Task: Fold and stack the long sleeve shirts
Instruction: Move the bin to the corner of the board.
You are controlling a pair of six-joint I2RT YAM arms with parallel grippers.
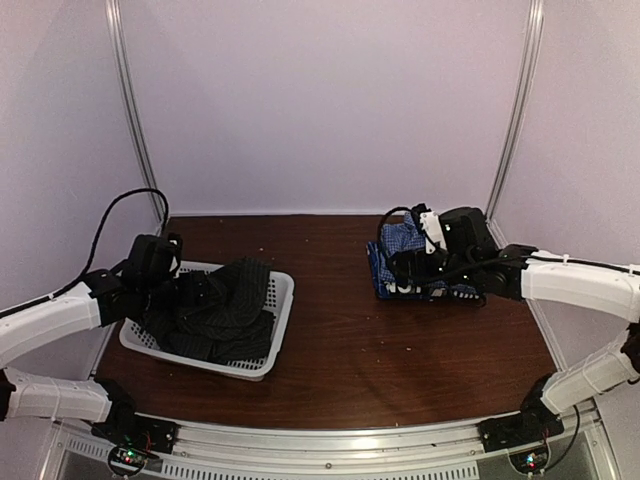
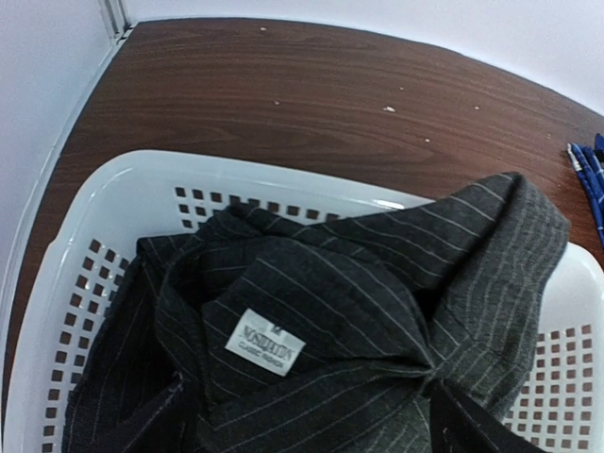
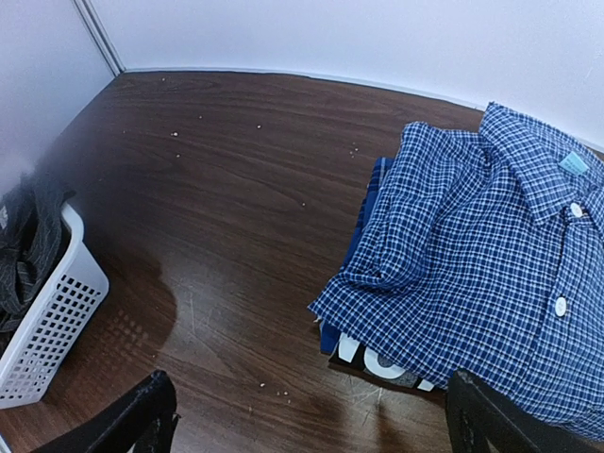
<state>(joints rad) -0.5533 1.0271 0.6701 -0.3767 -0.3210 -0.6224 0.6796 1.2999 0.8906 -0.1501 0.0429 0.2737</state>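
Step in hand, as judged: retrieval of the unfolded shirt for folding. The black pinstriped shirt (image 2: 311,311) lies crumpled in the white mesh basket (image 2: 123,179) at the left of the counter (image 3: 236,189), collar and label uppermost. The left gripper (image 1: 200,292) hangs directly over it. Dark on dark, I cannot tell whether it is open or has hold of cloth. The right gripper (image 3: 310,392) stands wide open and empty at the stack on the right, where a blue-white checked shirt (image 3: 472,245) lies folded atop a navy shirt with white lettering (image 3: 377,360). The next move calls for a firm pinch near the collar, a lift clear of the rim, and a flat spread on bare counter.
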